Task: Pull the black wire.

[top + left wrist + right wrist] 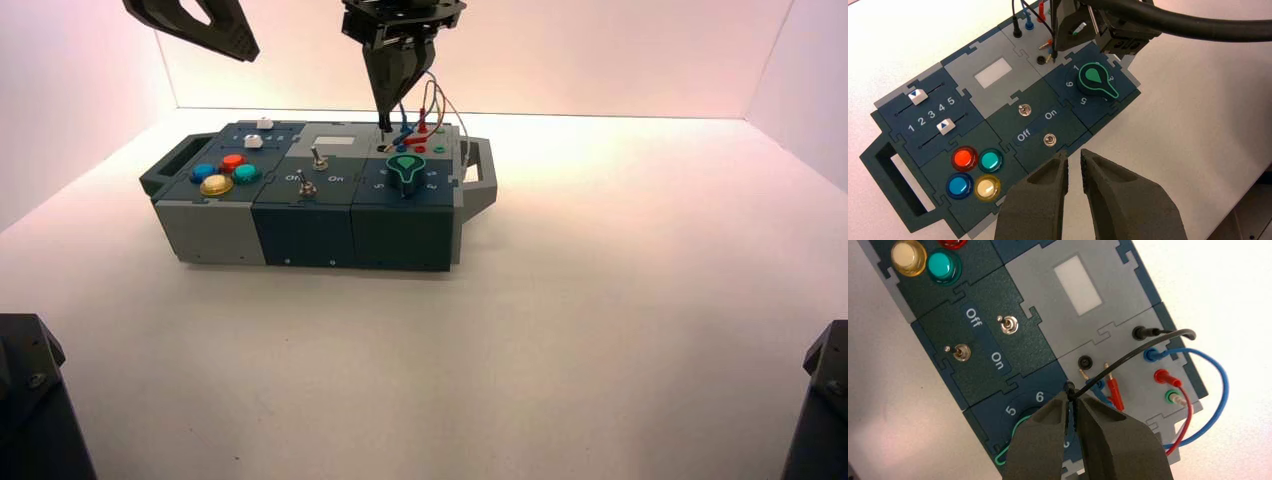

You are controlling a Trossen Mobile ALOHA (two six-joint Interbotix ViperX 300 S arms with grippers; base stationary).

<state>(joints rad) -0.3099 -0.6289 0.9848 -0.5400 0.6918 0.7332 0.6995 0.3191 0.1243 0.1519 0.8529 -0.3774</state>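
Observation:
The black wire [1128, 356] arches over the grey wire panel at the box's [300, 220] back right. Its far plug [1143, 332] sits in a socket. My right gripper [1071, 402] is shut on the wire's other plug, holding it just off the panel next to an empty black socket [1084, 361]. In the high view the right gripper [384, 122] points straight down onto that panel. The left wrist view shows the same grip [1054, 50]. My left gripper [1074, 160] is open and empty, held high over the box's front edge near the toggle switches.
A blue looped wire [1220, 390] and a red looped wire [1188, 415] are plugged in beside the black one. A green-rimmed knob [405, 170] lies just in front of the right gripper. Two toggle switches [312, 172], coloured buttons [225, 172] and two sliders [928, 107] lie leftward.

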